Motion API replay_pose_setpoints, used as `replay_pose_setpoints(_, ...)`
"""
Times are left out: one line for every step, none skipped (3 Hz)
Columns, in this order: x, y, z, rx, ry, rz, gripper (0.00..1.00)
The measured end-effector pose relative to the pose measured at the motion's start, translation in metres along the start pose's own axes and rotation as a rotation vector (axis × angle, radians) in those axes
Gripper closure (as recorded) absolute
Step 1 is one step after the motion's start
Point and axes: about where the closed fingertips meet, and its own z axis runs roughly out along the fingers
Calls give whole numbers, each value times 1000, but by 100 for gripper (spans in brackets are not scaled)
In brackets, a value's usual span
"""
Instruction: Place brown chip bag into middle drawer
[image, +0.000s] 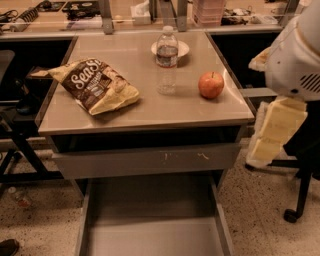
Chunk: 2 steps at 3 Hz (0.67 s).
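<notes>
The brown chip bag (95, 86) lies flat on the left part of the desk top (150, 112), its white script facing up. The middle drawer (150, 239) is pulled out below the desk, its grey floor bare. My gripper (265, 149), pale yellow, hangs in the air off the desk's right edge, below my white arm housing (295, 55). It is well to the right of the bag, holds nothing that I can see, and touches nothing.
A clear water bottle (167, 60) stands mid-desk in front of a small white plate (181, 48). A red apple (211, 84) sits to the right. A shut drawer front with pale scratches (145, 160) is above the open drawer. A chair base (295, 210) stands at right.
</notes>
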Motion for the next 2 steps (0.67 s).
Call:
replay_pose_setpoints(-55, 34, -1, -17, -22, -42, 0)
replay_pose_setpoints(-61, 37, -8, 1, -28, -54, 0)
